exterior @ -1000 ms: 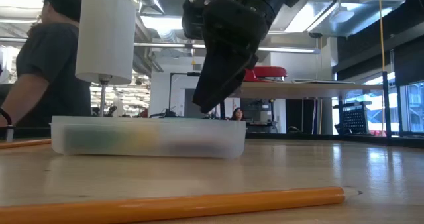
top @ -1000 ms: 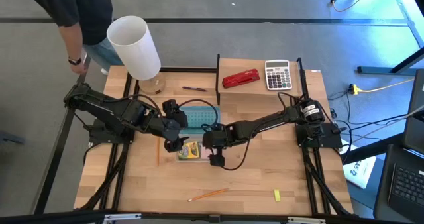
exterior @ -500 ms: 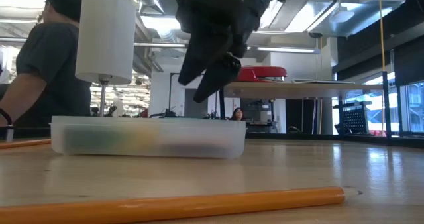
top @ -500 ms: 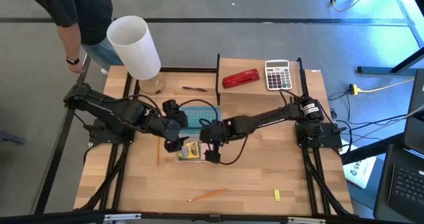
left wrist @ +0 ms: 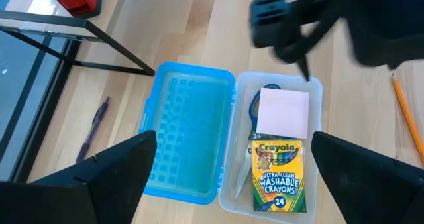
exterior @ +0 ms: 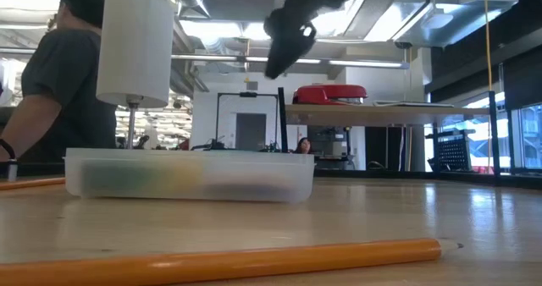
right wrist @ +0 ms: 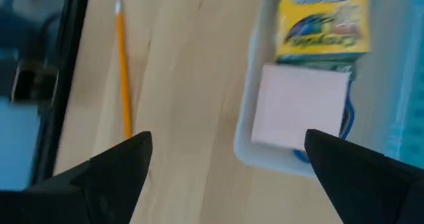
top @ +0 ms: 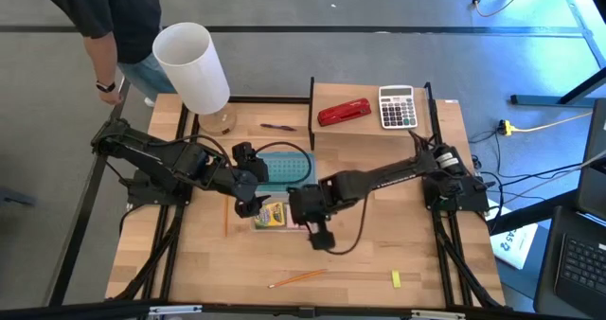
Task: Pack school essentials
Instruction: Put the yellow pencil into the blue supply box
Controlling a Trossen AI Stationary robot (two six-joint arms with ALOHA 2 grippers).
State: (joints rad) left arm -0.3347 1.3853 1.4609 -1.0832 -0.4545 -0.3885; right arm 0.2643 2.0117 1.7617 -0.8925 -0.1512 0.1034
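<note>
Right hand (top: 320, 237), fingers spread and empty, hovers near the clear box (left wrist: 311, 91) holding the sticky-note pad (left wrist: 283, 112); next, approach the pencil (top: 295, 278) squarely.

Wood table (top: 360, 254): clear box (top: 275, 211), pencil (top: 295, 278), yellow block (top: 396, 278), pen (top: 277, 127).

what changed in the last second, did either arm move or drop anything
The right gripper moved: it swung over the clear case, then pulled back toward the table's front edge and rose, as the low view shows. Its fingers are open and empty. The pink sticky-note pad and crayon box lie in the case. The left gripper stayed by the case; the loose pencil and yellow block did not move.
</note>
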